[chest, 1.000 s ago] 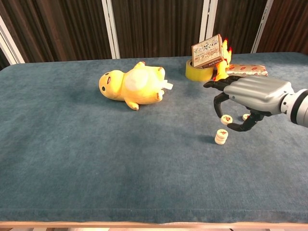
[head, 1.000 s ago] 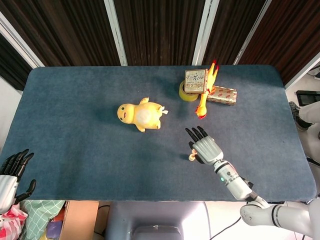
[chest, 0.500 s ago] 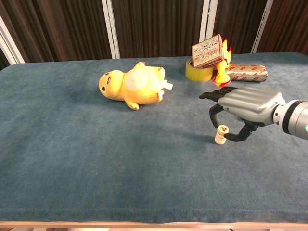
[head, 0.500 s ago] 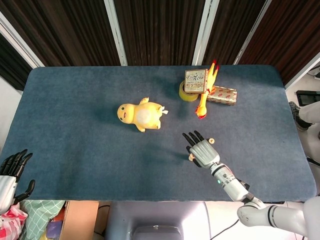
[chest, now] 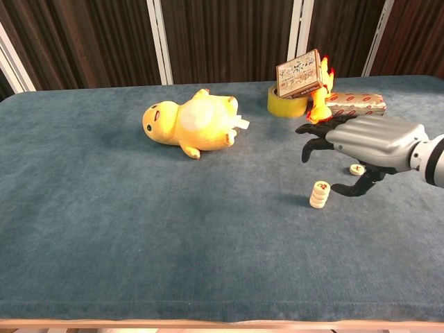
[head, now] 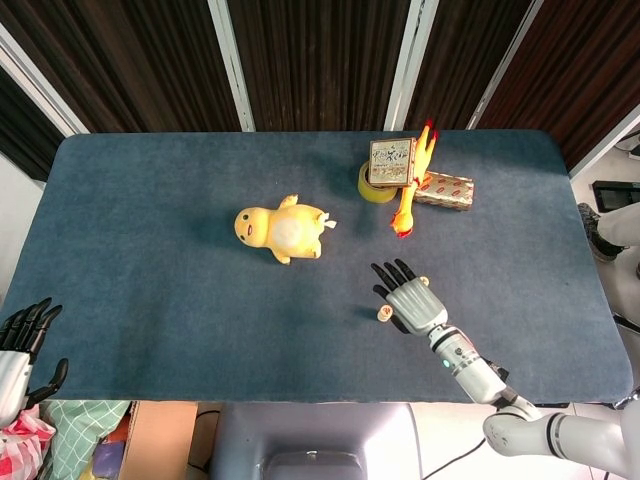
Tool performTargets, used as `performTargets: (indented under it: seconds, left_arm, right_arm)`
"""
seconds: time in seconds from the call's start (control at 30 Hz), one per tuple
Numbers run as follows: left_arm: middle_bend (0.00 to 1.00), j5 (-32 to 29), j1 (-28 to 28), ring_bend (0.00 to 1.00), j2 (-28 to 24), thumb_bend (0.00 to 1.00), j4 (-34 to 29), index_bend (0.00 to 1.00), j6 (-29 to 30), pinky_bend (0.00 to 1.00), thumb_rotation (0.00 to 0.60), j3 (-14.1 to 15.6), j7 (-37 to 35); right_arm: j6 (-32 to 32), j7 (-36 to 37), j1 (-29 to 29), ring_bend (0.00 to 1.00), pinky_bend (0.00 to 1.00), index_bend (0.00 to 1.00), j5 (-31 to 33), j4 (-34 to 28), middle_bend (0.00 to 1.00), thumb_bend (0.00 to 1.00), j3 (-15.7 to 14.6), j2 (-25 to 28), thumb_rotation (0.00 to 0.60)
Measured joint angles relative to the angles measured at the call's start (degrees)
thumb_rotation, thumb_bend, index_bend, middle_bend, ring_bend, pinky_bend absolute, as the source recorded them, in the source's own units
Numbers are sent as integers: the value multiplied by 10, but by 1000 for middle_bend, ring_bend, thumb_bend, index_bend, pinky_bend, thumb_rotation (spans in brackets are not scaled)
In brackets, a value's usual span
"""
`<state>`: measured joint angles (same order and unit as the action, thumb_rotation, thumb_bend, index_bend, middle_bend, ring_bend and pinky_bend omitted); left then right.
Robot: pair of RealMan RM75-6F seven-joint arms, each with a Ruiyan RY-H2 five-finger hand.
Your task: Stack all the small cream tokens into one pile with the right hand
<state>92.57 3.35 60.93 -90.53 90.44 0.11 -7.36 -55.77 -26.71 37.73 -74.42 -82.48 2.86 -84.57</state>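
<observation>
A short pile of cream tokens (chest: 319,195) stands on the blue tablecloth, and shows in the head view as a small cream spot (head: 383,314). One single cream token (chest: 356,168) lies behind and to the right of the pile, partly under my right hand. My right hand (chest: 368,142) hovers just right of and above the pile, fingers spread, holding nothing; the head view shows this hand (head: 410,297) beside the pile. My left hand (head: 20,345) hangs off the table's near left corner, fingers apart and empty.
A yellow plush duck (chest: 191,123) lies left of centre. At the back right are a yellow tape roll (chest: 286,103), a small printed box (chest: 300,73) on it, a rubber chicken (head: 410,195) and a wrapped bar (chest: 357,104).
My right hand carried a token over the pile, set it on top, then let go and drew back up to the right. The pile is one token taller.
</observation>
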Motion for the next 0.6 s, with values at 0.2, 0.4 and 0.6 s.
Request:
performTargets:
  seconds: [0.2,0.4,0.6]
  left_arm:
    - [0,3,0,0,0,448,1,0,0,98,600,1,-1]
    - [0,3,6,0,2,448,0,0,-11,98,600,1,2]
    - [1,-2,6,0,4,448,-1,0,-13,98,600,-1,7]
  right_arm:
    - [-9,33,-10,0,0,389,15,18,28,423,13,14,600]
    - [17,95,-5,0,0,459,19,122,27,408,21,-11,600]
    - [58,148,8,0,0,498,17,250,27,409,23,-64,600]
